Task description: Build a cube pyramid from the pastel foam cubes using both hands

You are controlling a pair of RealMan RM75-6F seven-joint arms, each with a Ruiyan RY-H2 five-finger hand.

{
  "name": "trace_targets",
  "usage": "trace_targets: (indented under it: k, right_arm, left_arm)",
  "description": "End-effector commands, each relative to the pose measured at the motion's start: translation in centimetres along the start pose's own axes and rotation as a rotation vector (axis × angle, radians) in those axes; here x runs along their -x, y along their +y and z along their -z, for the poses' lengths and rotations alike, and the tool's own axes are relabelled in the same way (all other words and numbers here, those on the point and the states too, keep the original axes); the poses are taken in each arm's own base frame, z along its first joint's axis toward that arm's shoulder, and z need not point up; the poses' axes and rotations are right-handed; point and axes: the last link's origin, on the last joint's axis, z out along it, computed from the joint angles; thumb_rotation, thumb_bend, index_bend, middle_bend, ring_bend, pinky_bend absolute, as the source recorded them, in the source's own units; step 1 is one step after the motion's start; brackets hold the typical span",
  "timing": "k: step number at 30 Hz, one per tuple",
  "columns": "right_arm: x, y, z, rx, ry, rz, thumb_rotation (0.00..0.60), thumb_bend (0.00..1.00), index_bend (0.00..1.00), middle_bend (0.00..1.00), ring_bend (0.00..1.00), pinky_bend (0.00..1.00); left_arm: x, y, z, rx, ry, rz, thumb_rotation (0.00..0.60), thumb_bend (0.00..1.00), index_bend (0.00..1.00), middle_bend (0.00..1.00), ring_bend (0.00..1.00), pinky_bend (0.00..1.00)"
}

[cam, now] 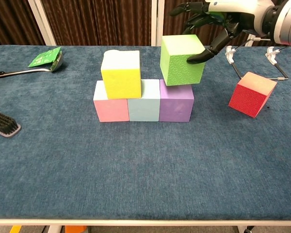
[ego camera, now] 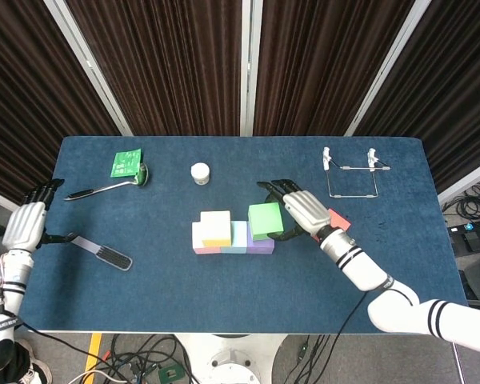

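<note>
- Dark pleated curtains hang behind a table (ego camera: 104,296) covered in blue cloth, which fills the middle of the head view.
- At the centre of the frame a row of three cubes sits on the cloth, touching side by side: pink cube (cam: 110,108), light blue cube (cam: 143,106), purple cube (cam: 176,104).
- A yellow cube (cam: 121,74) rests on top of the row, over the pink and light blue ones.
- The right hand (ego camera: 298,214) holds a green cube (cam: 182,59) just above the purple cube, tilted; its fingers (cam: 201,55) are behind the cube, thumb and fingertips pressed to it.
- A red cube (cam: 252,94) sits tilted on the cloth to the right of the row, apart from it.
- A wire rack (ego camera: 350,174) stands at the upper right of the head view.
- The left hand (ego camera: 26,225) is at the far left edge of the head view, fingers apart, holding nothing, just beside the handle of a black brush (ego camera: 102,254).
- In the upper left lie a spoon (ego camera: 110,188), a green packet (ego camera: 127,163) and, nearer the centre, a small white jar (ego camera: 200,173).
</note>
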Motion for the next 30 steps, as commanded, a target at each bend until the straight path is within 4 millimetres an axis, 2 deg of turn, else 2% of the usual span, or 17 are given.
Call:
trace_targets:
  k: [1, 8, 12, 23, 30]
  right_arm:
    - [1.2, -0.5, 0.6, 0.038, 0.037, -0.034, 0.600, 0.16, 0.00, 0.54, 0.05, 0.00]
    - [2.4, -1.4, 0.5, 0.071, 0.065, -0.033, 0.600, 0.16, 0.00, 0.54, 0.05, 0.00]
    - [3.1, -2.1, 0.3, 0.065, 0.051, -0.022, 0.600, 0.19, 0.00, 0.54, 0.05, 0.00]
    - [2.8, -2.6, -0.7, 0.048, 0.004, -0.003, 0.600, 0.19, 0.00, 0.54, 0.05, 0.00]
    - [3.6, -2.9, -0.9, 0.061, 0.020, -0.019, 0.600, 0.19, 0.00, 0.54, 0.05, 0.00]
  left_arm:
    - [-0.1, -0.1, 0.3, 0.061, 0.022, -0.009, 0.600, 0.07, 0.08, 0.05, 0.01, 0.07]
    - [-0.3, -0.5, 0.9, 0.169, 0.030, -0.015, 0.600, 0.06, 0.08, 0.05, 0.01, 0.07]
    - [-0.2, -0.9, 1.1, 0.179, 0.001, -0.007, 0.600, 0.06, 0.08, 0.05, 0.01, 0.07]
    - [0.2, -1.8, 1.4, 0.160, -0.013, -0.011, 0.600, 0.06, 0.08, 0.05, 0.01, 0.07]
    - [0.4, -2.0, 1.4, 0.157, -0.029, -0.005, 0.600, 0.06, 0.08, 0.05, 0.01, 0.07]
